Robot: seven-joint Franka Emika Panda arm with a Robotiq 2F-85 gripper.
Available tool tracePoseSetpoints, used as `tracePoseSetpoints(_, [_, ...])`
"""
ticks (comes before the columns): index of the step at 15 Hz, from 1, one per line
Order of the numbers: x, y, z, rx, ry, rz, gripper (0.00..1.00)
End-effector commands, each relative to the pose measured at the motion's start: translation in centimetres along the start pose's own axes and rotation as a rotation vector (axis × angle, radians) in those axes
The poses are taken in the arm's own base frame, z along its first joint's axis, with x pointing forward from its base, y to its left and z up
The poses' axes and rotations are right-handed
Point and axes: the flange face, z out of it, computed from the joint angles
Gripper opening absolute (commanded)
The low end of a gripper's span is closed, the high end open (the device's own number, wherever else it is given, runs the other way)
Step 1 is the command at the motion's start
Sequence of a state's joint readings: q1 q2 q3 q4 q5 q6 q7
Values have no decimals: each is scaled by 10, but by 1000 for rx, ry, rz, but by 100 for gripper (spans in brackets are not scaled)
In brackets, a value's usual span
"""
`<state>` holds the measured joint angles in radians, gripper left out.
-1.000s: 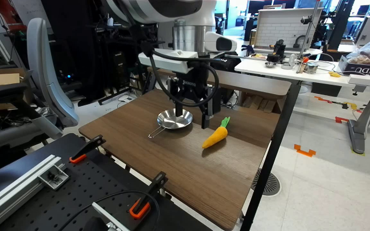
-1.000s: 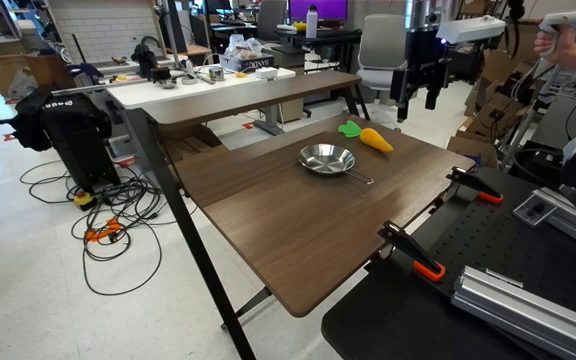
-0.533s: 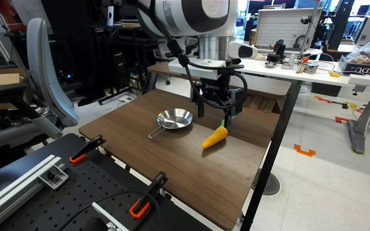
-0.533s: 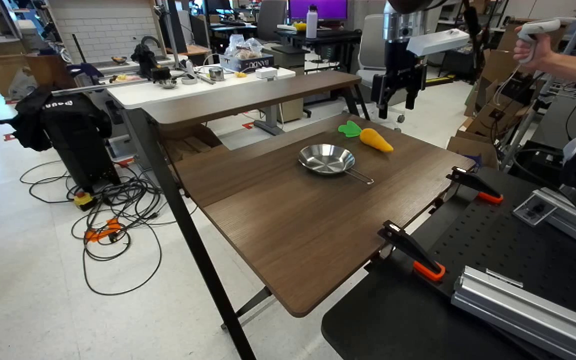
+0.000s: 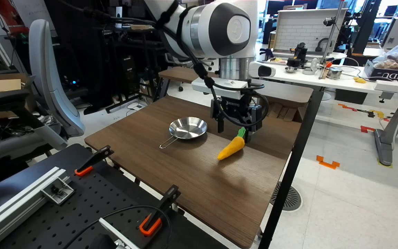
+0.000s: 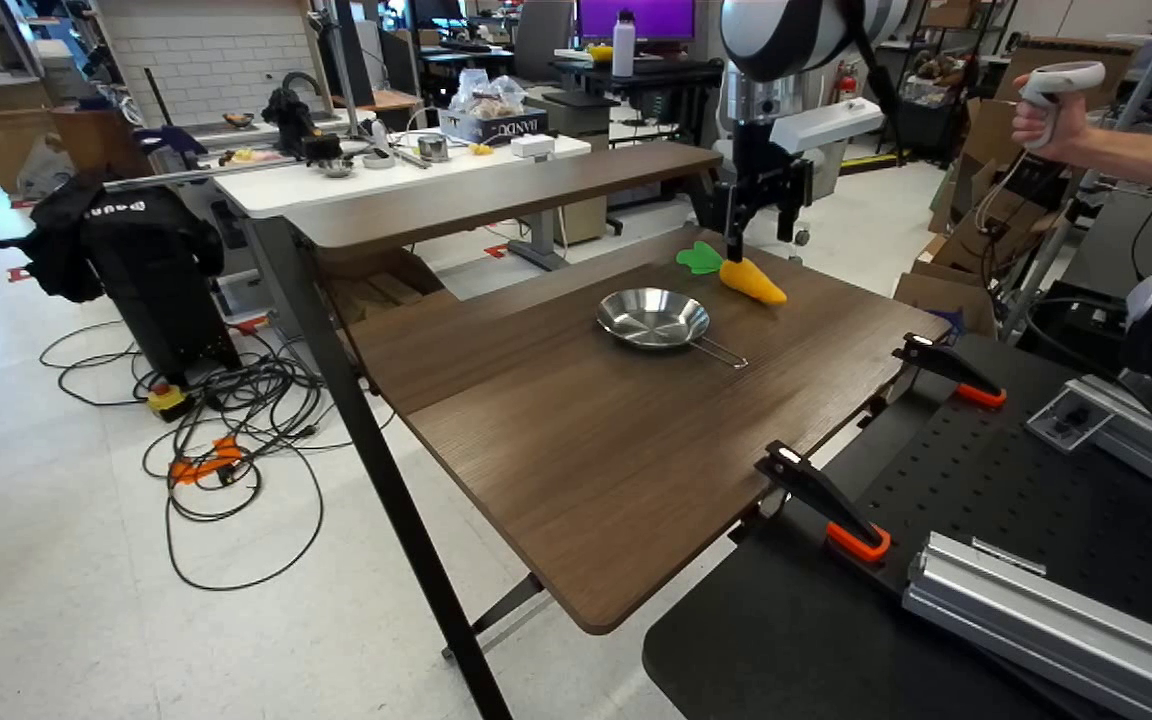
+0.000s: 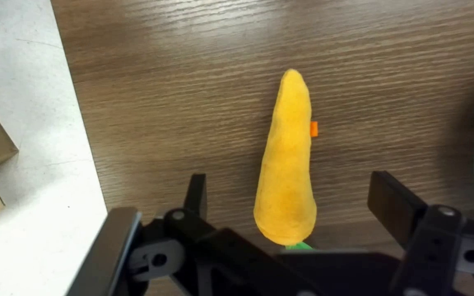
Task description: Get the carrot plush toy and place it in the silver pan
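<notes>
Over on the left stands a grey office chair [image 5: 52,79], and in front of it sits a black perforated board [image 5: 92,204] with two black-and-orange clamps [image 5: 97,158] along its edge. Right of those, the brown wood-grain tabletop [image 5: 185,173] carries the silver pan [image 5: 188,128], shallow and round, its thin wire handle [image 5: 170,143] pointing to the near left. Next along, the carrot plush toy [image 5: 231,148] lies on its side, near the pan but not touching it, its narrow tip to the front and its green tuft [image 5: 242,131] toward the back. Over that leafy end hangs the tool [image 5: 234,135], pointing down, its two fingers [image 7: 395,203] spread wide and gripping nothing; the wrist view has one on either side of the carrot's thick end, with bare wood showing between. How high the fingertips sit above the wood is hard to judge from here. Farther right, at the back, a white table [image 5: 344,82] bears a black box [image 5: 389,75] topped with a clear plastic bag [image 5: 397,57].
</notes>
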<state>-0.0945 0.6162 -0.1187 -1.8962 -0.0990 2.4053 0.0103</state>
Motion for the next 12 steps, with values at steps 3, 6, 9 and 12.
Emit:
tracePoseSetpoints(3, [15,-13,22,-18,-3,-26,100])
tracePoseSetpoints(6, [15,-13,32,-22,-14,-28,100])
tracePoseSetpoints(9, [13,-11,40,-29,-29,-30,100])
tracePoseSetpoints(12, [11,-9,47,-34,-27,-33,75])
